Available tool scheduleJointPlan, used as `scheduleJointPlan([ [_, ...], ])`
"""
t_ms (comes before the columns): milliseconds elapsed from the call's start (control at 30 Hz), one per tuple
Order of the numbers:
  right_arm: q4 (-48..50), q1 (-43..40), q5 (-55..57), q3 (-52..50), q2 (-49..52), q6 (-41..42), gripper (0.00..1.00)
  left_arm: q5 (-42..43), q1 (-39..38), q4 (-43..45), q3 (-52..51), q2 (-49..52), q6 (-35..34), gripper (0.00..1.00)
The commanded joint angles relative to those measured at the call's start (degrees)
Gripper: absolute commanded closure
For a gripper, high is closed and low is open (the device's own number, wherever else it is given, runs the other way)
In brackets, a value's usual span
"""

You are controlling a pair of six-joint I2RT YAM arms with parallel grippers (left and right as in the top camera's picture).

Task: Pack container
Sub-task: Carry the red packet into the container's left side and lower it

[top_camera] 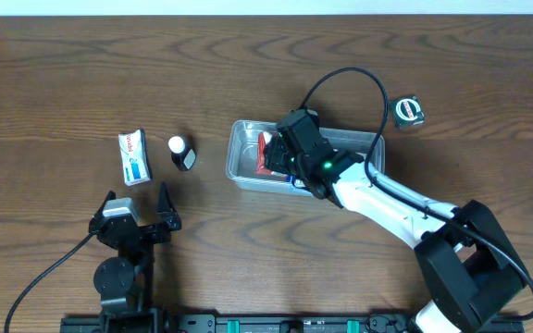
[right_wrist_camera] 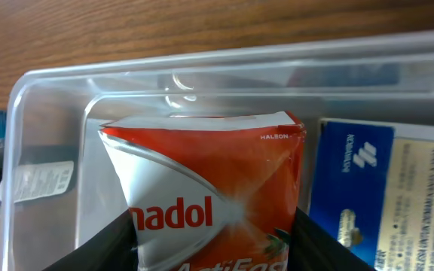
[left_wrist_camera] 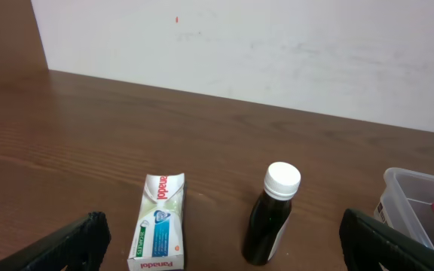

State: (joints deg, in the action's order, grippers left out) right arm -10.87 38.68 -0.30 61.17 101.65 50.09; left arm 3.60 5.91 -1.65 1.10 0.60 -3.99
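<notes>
The clear plastic container (top_camera: pixel 243 157) sits mid-table and also shows in the right wrist view (right_wrist_camera: pixel 51 128). My right gripper (top_camera: pixel 285 153) reaches into it, shut on a red and white Panadol packet (right_wrist_camera: pixel 209 181), which it holds over the container's left half. A blue and white box (right_wrist_camera: pixel 368 188) lies in the container to the right of the packet. My left gripper (top_camera: pixel 137 217) is open and empty near the front edge. Ahead of it lie a green and white Panadol box (left_wrist_camera: pixel 159 222) and a dark bottle with a white cap (left_wrist_camera: pixel 271 214).
A small dark green-labelled object (top_camera: pixel 407 111) lies at the back right, beyond the container. The Panadol box (top_camera: pixel 134 157) and the bottle (top_camera: pixel 181 151) lie left of the container. A black cable (top_camera: pixel 340 83) loops over the right arm.
</notes>
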Motion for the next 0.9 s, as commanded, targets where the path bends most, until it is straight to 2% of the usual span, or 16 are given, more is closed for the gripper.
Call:
scheduleJointPlan([
  [0,-0.09,1.07,2.21,0.63,0.7,1.77,0.49,0.17,0.13,-2.1,-0.87,-0.33,0.96,0.02],
  [567,-1.46,1.27,4.63,0.63,0.7,2.84,0.5,0.17,0.13,-2.1,-0.87,-0.33,0.98,0.02],
  [867,-1.36,1.27,4.63,0.63,0.7,2.82,0.45,0.17,0.13,-2.1,-0.87,-0.33,0.98,0.02],
])
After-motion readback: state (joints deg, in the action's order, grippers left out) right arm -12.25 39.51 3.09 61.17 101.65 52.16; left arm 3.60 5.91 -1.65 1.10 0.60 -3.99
